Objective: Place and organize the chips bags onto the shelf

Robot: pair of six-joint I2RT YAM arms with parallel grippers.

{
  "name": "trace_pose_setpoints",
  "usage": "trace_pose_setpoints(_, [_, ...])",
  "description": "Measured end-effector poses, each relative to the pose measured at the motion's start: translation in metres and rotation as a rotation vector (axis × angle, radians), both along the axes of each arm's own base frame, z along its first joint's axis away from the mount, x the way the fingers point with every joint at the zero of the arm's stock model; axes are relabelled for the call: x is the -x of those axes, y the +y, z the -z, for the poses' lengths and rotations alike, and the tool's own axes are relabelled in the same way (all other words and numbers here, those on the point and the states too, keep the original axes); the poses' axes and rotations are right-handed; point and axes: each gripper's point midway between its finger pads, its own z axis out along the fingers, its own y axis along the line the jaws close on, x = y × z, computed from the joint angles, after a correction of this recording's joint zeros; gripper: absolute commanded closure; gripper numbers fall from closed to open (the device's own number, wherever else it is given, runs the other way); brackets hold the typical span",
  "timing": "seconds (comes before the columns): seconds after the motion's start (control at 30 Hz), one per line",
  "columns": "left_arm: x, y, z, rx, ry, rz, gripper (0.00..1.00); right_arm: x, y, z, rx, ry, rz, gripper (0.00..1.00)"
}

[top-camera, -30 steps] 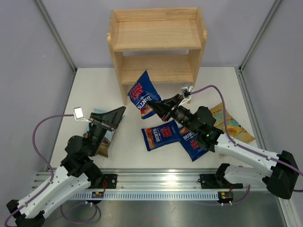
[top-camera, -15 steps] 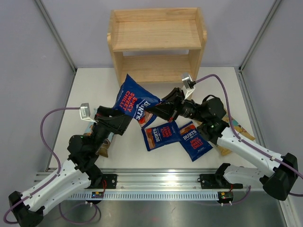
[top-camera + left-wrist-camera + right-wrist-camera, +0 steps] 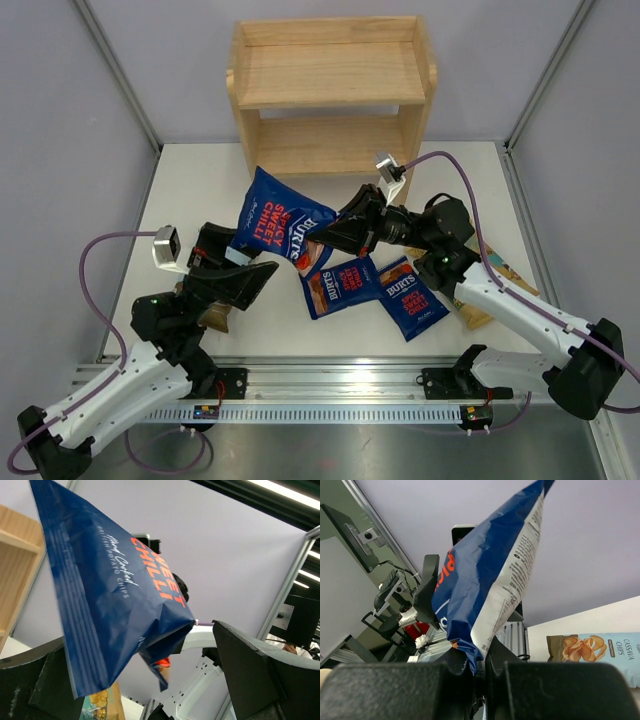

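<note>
My right gripper is shut on the bottom edge of a dark blue Burts chips bag and holds it in the air in front of the wooden shelf. The right wrist view shows the bag pinched between the shut jaws of that gripper. My left gripper is open, and the held bag hangs between its spread fingers. Two more dark blue bags lie flat on the table. The pale blue-white bag lies by my left arm. The tan-yellow bag lies under my right arm.
Both tiers of the shelf hold nothing. Its side panel shows at the left of the left wrist view. The right arm's purple cable loops over the table. The aluminium rail runs along the near edge.
My right gripper has lifted the dark blue bag higher and tilted it flatter. My left gripper has swung right and up, so its open jaws now stand around the bag.
</note>
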Motion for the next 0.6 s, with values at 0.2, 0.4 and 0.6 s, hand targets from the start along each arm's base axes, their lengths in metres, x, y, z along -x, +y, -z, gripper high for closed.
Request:
trace_pose_setpoints(0.2, [0.007,0.007,-0.009,0.027,-0.036,-0.001,0.01,0.0,0.002,0.004,0.017,-0.006,-0.033,0.94])
trace_pose_setpoints(0.4, [-0.007,0.01,-0.02,0.047,0.028,-0.053,0.41,0.005,0.004,0.011,0.043,-0.03,-0.083,0.92])
trace_pose_setpoints(0.6, [-0.022,0.01,-0.014,0.039,0.094,-0.096,0.84,0.009,-0.002,0.013,0.058,-0.06,-0.104,0.85])
